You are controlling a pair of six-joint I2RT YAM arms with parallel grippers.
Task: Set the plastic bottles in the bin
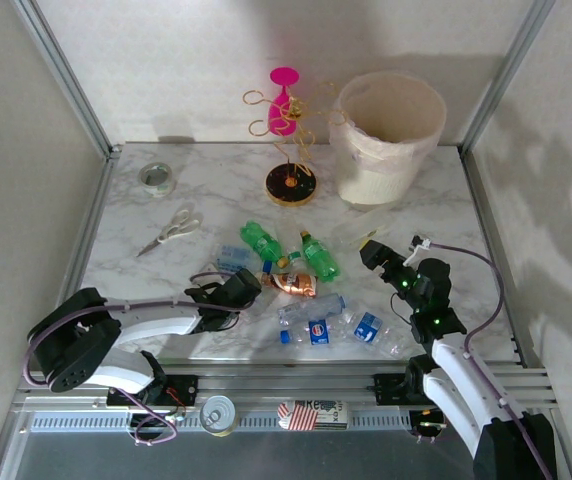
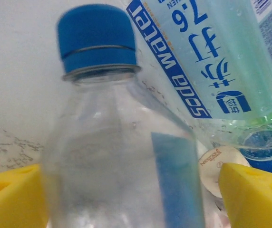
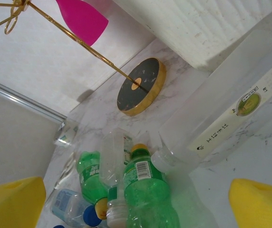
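The table [image 1: 406,200] is viewed from above at 6 o'clock, while the bottles [image 1: 319,258] at centre are shared, very near, by both wrist views.

Left tool [image 1: 247,288] reaching rightward, jaws apart; right tool [image 1: 371,252] jaws wide.

Bright, even light fills the top view. The white marble table [image 1: 216,190] is softly lit, with pale grey shadows on the back wall at upper centre behind the pink wine glass [image 1: 281,115] and on the right wall. In the left wrist view the clear blue-capped bottle [image 2: 112,142] blurs toward the bottom edge, like the yellow foam fingertips [image 2: 250,194] in the corners. The cream-white round bin [image 3: 198,23], upper right of the right wrist view, looks nearly washed out.
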